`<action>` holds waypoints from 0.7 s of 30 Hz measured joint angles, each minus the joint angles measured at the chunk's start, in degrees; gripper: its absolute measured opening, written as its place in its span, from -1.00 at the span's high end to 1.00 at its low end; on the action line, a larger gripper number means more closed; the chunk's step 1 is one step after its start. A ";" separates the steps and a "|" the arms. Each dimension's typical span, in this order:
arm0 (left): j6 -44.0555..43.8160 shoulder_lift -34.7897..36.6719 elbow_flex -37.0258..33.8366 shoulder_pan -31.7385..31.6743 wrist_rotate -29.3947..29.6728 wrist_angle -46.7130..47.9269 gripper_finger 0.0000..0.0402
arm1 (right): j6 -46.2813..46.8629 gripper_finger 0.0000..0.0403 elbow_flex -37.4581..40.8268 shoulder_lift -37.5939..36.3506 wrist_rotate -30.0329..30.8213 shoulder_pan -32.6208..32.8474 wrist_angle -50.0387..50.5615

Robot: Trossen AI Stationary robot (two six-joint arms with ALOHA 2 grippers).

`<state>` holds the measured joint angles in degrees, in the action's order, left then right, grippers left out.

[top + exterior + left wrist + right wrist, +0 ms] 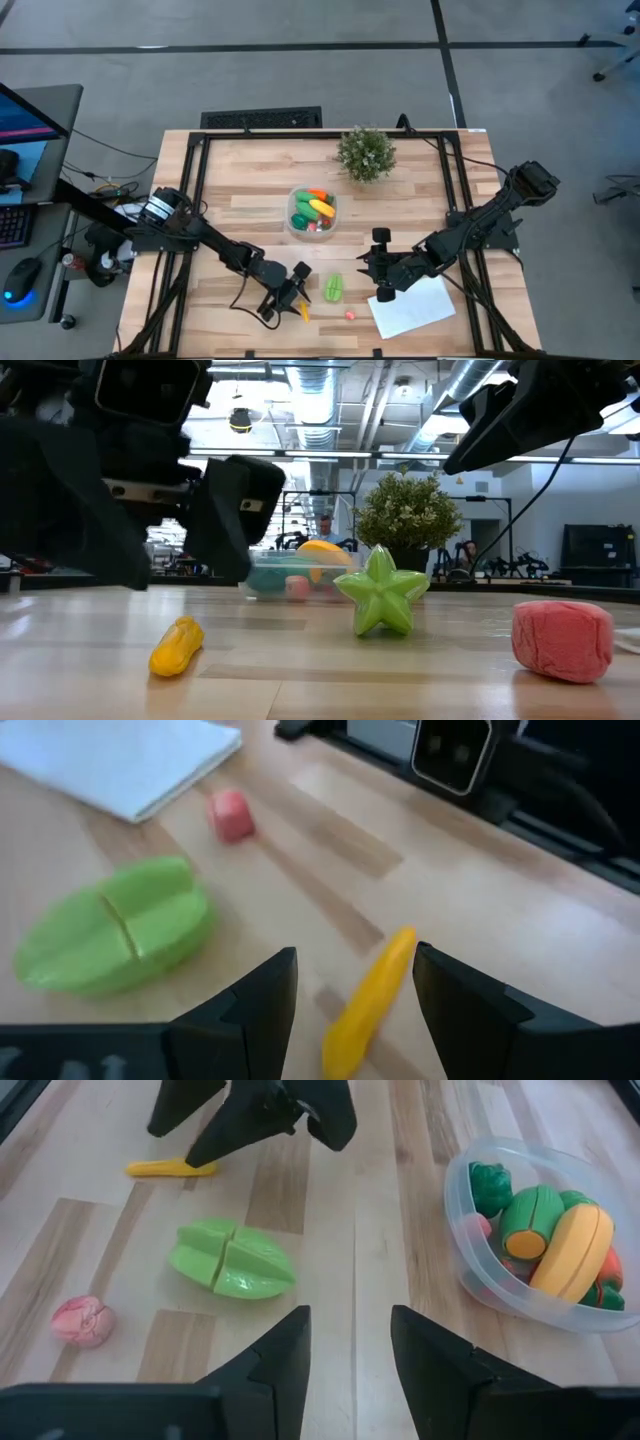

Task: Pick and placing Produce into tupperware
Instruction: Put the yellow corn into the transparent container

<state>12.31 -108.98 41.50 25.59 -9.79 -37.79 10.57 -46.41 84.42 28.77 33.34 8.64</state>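
The clear tupperware stands mid-table and holds several toy pieces: green ones, a yellow banana shape and an orange one. Three pieces lie on the wood near the near edge: a green star fruit, a small yellow-orange piece and a pink berry. My left gripper is open and hovers just above the yellow-orange piece, a finger on either side of it. My right gripper is open and waits right of the star fruit.
A bushy potted plant stands behind the tupperware toward the far edge. A flat white sheet lies near the near edge under my right arm. Bare wood shows between the tupperware and the loose pieces.
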 joint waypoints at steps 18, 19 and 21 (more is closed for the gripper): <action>-0.71 -3.73 0.00 -0.31 -1.47 -2.37 0.04 | 0.00 0.34 0.00 0.01 -0.20 0.00 0.01; -0.71 -3.73 0.00 -0.32 -1.33 -2.09 0.04 | 0.00 0.34 0.00 0.01 -0.20 0.00 0.01; -0.73 -3.73 0.00 -0.41 -0.41 -1.36 0.05 | 0.00 0.34 0.00 0.01 -0.20 0.00 0.01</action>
<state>11.57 -112.71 41.50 25.18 -10.21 -39.15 10.57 -46.41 84.42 28.58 33.34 8.64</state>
